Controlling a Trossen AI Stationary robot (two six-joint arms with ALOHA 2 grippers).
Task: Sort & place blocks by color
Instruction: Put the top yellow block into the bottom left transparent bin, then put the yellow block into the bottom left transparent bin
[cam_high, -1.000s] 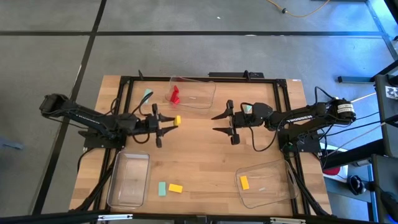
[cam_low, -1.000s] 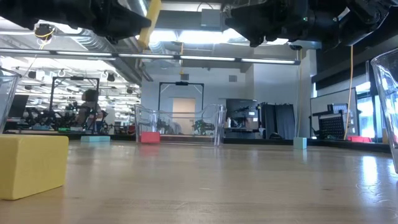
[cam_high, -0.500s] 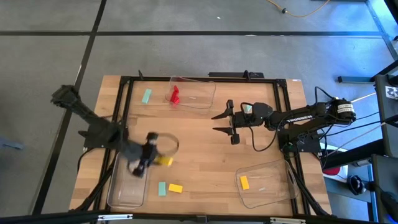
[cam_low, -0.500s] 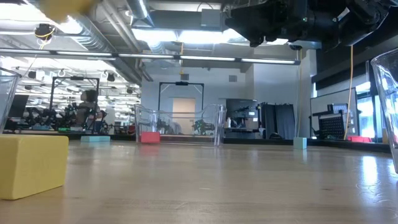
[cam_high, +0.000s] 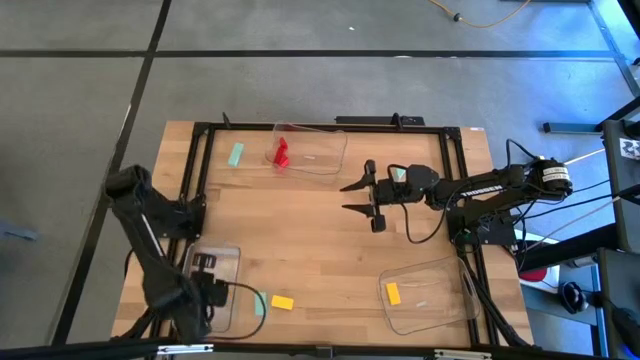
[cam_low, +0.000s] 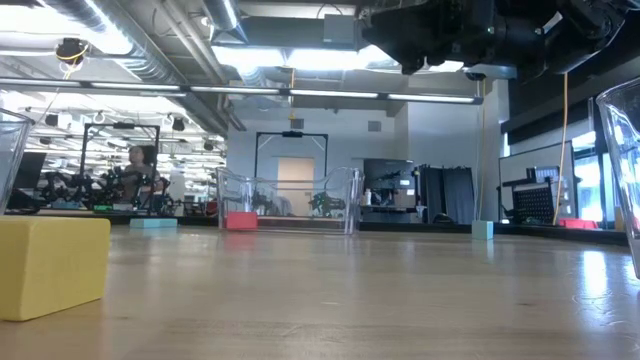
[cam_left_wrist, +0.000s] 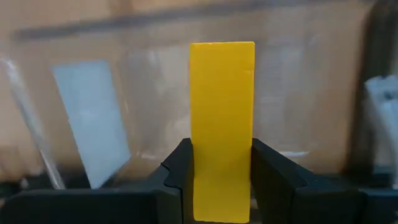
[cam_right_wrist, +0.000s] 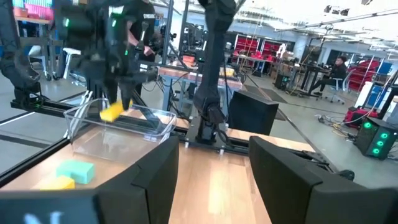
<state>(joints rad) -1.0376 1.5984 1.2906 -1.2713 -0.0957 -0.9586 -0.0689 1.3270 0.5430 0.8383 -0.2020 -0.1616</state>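
My left gripper (cam_high: 207, 285) hangs pointing down over the clear tray (cam_high: 228, 258) at the table's near left, shut on a yellow block (cam_left_wrist: 222, 106). The right wrist view shows that block (cam_right_wrist: 112, 112) just above the tray's rim. My right gripper (cam_high: 358, 197) stands level and open over the table's middle, with nothing between its fingers. A yellow block (cam_high: 283, 302) and a teal block (cam_high: 260, 303) lie flat on the table beside the near-left tray. Another teal block (cam_high: 236, 154) lies at the far left. Red blocks (cam_high: 281, 152) sit in the far tray, and a yellow block (cam_high: 393, 293) lies in the near-right tray. My left gripper pinches the yellow block by its two long sides, near one end (cam_left_wrist: 221, 186), between its two fingers. The fingers come from above, pointing down, and the block runs on past their tips along them. The block is lifted clear above the tray.
Three clear trays stand on the table: near left, far middle (cam_high: 312, 150) and near right (cam_high: 430, 295). A black frame (cam_high: 200, 135) runs along the table's edges. The wood between the trays has a few blocks on it. In the low view a yellow block (cam_low: 50, 265) sits close by.
My left gripper has swung from the table's middle toward the near left corner, carrying the yellow block. It has tipped from level to pointing down and now hangs over the near-left tray. It has stayed shut on the block.
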